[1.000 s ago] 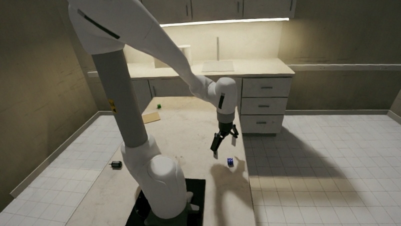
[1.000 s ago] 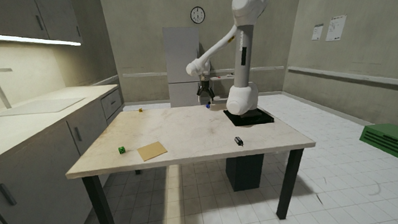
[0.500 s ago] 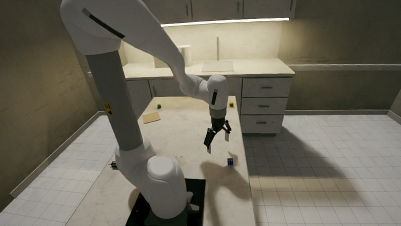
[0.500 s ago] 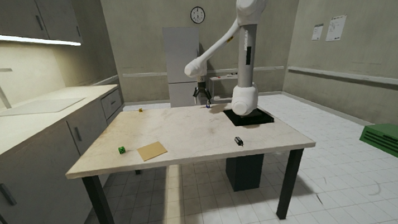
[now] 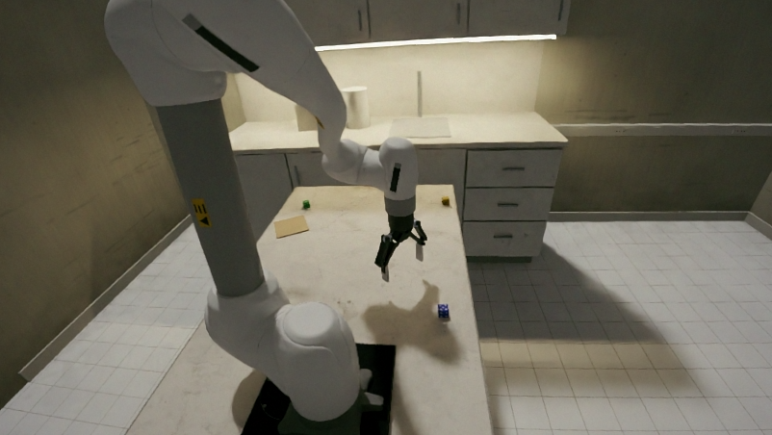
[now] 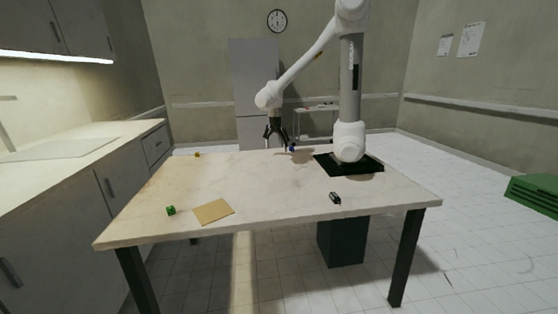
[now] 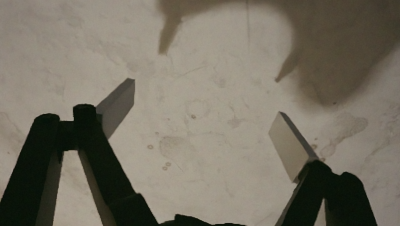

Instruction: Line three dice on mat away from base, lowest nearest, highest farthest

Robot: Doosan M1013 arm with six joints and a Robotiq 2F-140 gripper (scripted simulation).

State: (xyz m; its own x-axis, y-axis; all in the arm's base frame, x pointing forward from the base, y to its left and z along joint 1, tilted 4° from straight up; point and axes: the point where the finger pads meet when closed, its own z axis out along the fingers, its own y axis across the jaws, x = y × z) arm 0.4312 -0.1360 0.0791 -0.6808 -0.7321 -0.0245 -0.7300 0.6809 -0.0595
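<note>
And the fingers are held wide open above the tabletop, with nothing gripped between them! By a clock laid over the top view and centred on the fingers, the blue die is found between four and five, the yellow die at one, and the green die at ten. The tan mat is seen between nine and ten, with the green die just off it, towards one o'clock from its middle. No die has been placed on the mat, so the whole line is still to be built. No die is caught by the wrist view, and the pips are too small for the numbers to be told safely; a closer look is called for before any order is settled.

Light, stiff little cubes are to be expected here, hardly fragile, perhaps a touch slippery on smooth faces. Each is best taken low across two opposite upright faces, square to the fingers, with the top left untouched. If a corner is pinched, the die could be twisted or tipped and its number lost. On the thin mat, a level lowering and a gentle, even release are wanted, so that neighbours are not knocked.
</note>
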